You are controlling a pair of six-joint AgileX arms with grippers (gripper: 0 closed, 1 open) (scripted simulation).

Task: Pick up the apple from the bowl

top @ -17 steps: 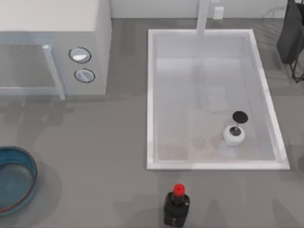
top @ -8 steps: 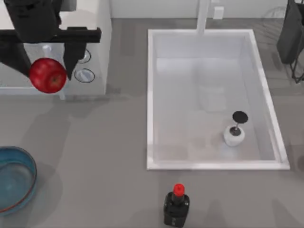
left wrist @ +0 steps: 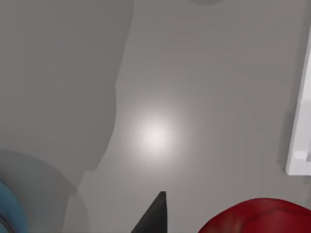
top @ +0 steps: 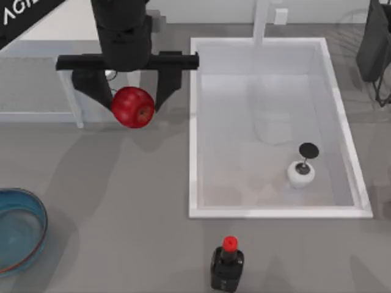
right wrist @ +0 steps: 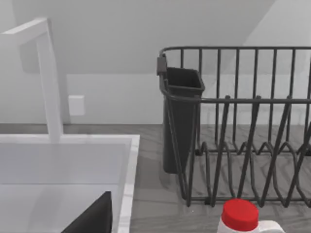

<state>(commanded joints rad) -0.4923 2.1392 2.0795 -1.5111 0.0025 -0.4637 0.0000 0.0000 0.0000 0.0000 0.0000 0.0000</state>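
The apple (top: 132, 107) is up in the air, clamped between the two dark fingers (top: 91, 88) of our left gripper (top: 128, 97), which is closed onto its sides. We have it above the grey countertop (top: 122, 183), in front of the microwave (top: 36, 61) and just left of the sink basin (top: 195, 122). From the left wrist camera the apple (left wrist: 257, 216) shows as a red curve beside one fingertip (left wrist: 153, 216), with bare counter far below.

The bowl (top: 21, 229) sits well apart from the apple, at the table's left edge near the front, blue with its reddish rim; a sliver of it (left wrist: 9, 211) appears in the left wrist view too.

Inside the sink lies a small white object with a dark disc (top: 302, 168); what it is, we can't quite say. A dark bottle with a red cap (top: 227, 265) stands in front of the sink.

Our right arm is parked off at the right, its wrist camera facing the tap (right wrist: 48, 77), a dark wire dish rack (right wrist: 243, 126) and a red-capped white bottle (right wrist: 240, 216); whether its fingers are open or closed, we can't tell.
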